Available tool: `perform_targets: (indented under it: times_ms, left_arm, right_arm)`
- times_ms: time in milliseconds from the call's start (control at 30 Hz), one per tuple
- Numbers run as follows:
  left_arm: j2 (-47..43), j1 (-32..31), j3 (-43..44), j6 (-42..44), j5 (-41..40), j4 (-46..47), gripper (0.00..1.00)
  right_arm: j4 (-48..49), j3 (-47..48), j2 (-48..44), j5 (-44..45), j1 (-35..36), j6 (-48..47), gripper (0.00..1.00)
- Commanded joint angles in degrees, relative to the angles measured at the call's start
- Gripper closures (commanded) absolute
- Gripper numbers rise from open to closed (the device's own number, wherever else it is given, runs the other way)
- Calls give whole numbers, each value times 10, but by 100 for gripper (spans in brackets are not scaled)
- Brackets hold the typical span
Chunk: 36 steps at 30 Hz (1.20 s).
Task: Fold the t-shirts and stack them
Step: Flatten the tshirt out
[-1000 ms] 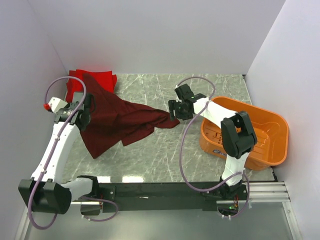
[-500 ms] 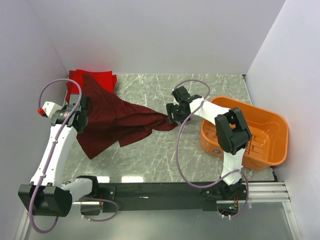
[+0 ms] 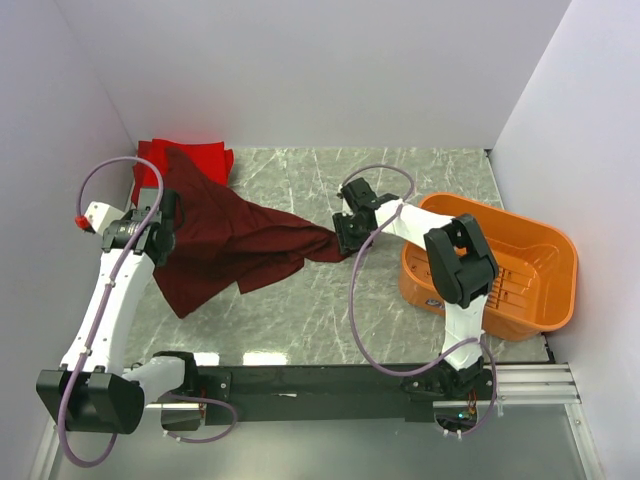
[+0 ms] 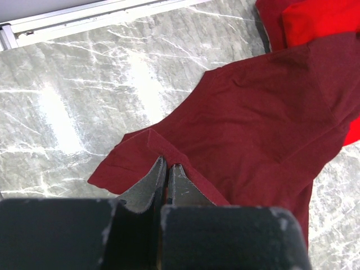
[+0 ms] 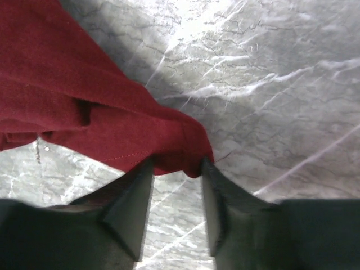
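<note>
1. Since a second ago, the right arm (image 3: pixel 455 260) is standing drawn in toward the left, and the left arm (image 3: pixel 105 300) is standing slightly further out to its own left, with the shirt's near hem carried that way.
2. Marbled grey tabletop (image 3: pixel 420 170) is carrying the cloth and the basket under and around both tools.
3. One maroon t-shirt (image 3: pixel 235 245) is lying stretched between the two tools. It is broad by the left one and is tapering to a bunched corner at the right one.
4. An orange basket (image 3: pixel 545 245) is sitting to the right of the right tool, well apart from the cloth.
5. Bright red t-shirts (image 3: pixel 195 158) are lying piled beyond the left tool, and the maroon shirt's far edge is overlapping them.
6. The left tool (image 4: pixel 167 166) is pinching a raised fold near the maroon shirt's edge, its fingers pressed together on the cloth.
7. The right tool (image 5: pixel 175 167) is closing on the shirt's bunched corner, its fingers still part-way apart with the wad between them.
</note>
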Motion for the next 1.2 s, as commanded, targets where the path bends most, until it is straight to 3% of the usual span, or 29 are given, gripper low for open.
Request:
perform_targets:
  times_ms: [0, 67, 100, 167, 300, 400, 600, 800, 1000, 1167]
  left_arm:
    - [-16, 5, 5, 17, 0, 22, 99]
    - [-15, 5, 5, 27, 10, 34, 99]
    - [-13, 5, 10, 28, 12, 36, 99]
    - [-7, 5, 24, 31, 10, 33, 99]
    - [-1, 5, 103, 34, -8, 28, 99]
    - [-5, 4, 178, 70, 7, 58, 99]
    - [-38, 4, 287, 201, 41, 214, 99]
    - [-40, 4, 415, 358, -14, 286, 99]
    - [-87, 4, 491, 435, 58, 359, 99]
    - [-118, 4, 534, 452, 152, 371, 99]
  right_arm:
    - [16, 1, 7, 0, 5, -7, 56]
    - [20, 0, 4, -1, 6, -8, 67]
    - [25, 1, -4, -1, 5, -7, 88]
    - [32, 2, -21, 8, 6, -12, 100]
    - [31, 14, -101, 69, 7, -27, 100]
    - [8, 75, -155, 130, 8, -34, 100]
    - [-15, 187, -255, 211, 7, -65, 100]
    - [-63, 322, -327, 192, 8, -123, 100]
    - [-121, 466, -383, 103, 18, -171, 100]
    - [-114, 483, -439, 49, 21, -182, 100]
